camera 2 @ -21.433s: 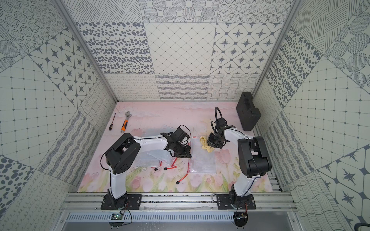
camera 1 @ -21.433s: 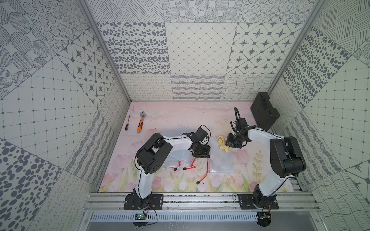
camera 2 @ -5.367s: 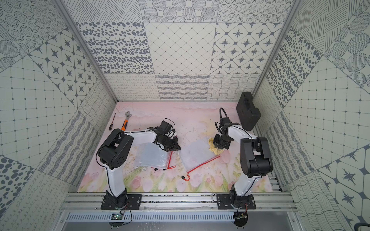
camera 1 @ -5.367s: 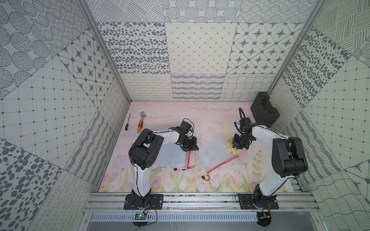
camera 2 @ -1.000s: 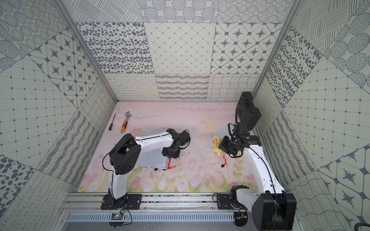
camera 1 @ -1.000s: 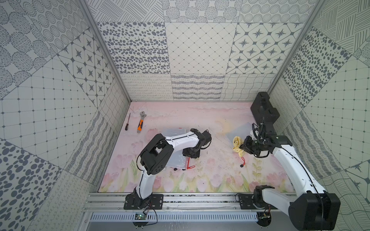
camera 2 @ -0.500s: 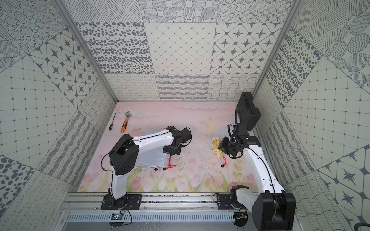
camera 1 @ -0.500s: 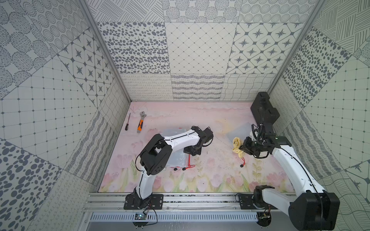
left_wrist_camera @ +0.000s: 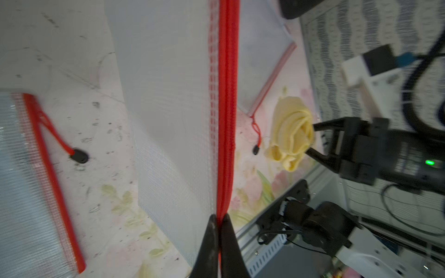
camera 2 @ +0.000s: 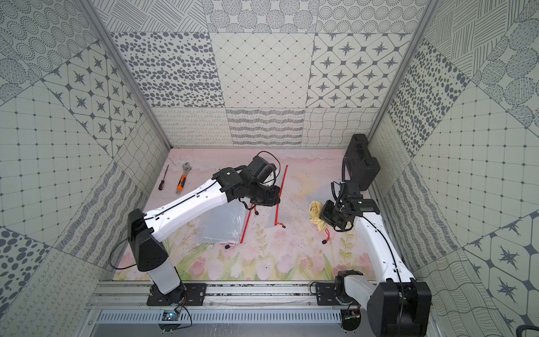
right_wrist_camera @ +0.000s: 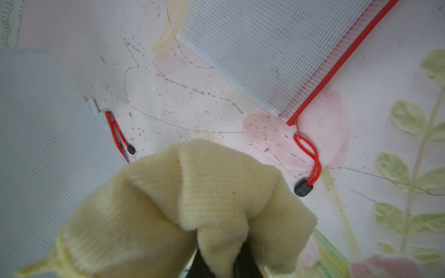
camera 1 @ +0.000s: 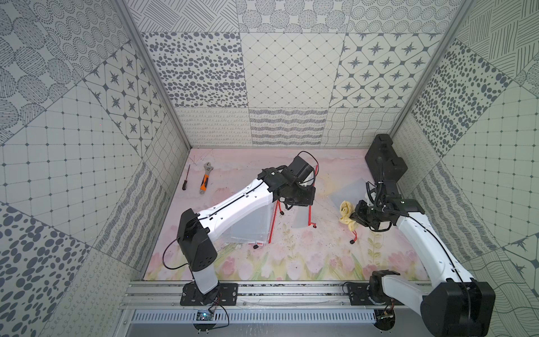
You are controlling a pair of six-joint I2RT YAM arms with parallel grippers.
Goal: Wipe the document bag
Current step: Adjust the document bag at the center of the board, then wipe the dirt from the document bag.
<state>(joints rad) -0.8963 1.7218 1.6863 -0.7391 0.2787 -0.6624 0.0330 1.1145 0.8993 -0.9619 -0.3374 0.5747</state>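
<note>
The left gripper [left_wrist_camera: 218, 220] is pinching fully closed on the red zip edge of the document bag [camera 1: 302, 217], which is hanging from it over the table [camera 1: 291, 253], mid-frame in a top view. The right gripper [camera 1: 354, 217], at centre right, is clamping a bunched yellow cloth [camera 1: 347, 211], near the bag but apart from it. That pinch is looking thin to me. A push from the cloth is likely going to send the limp sheet swinging away, or tug the zip free and drop it by the other bags [camera 1: 250, 227].
</note>
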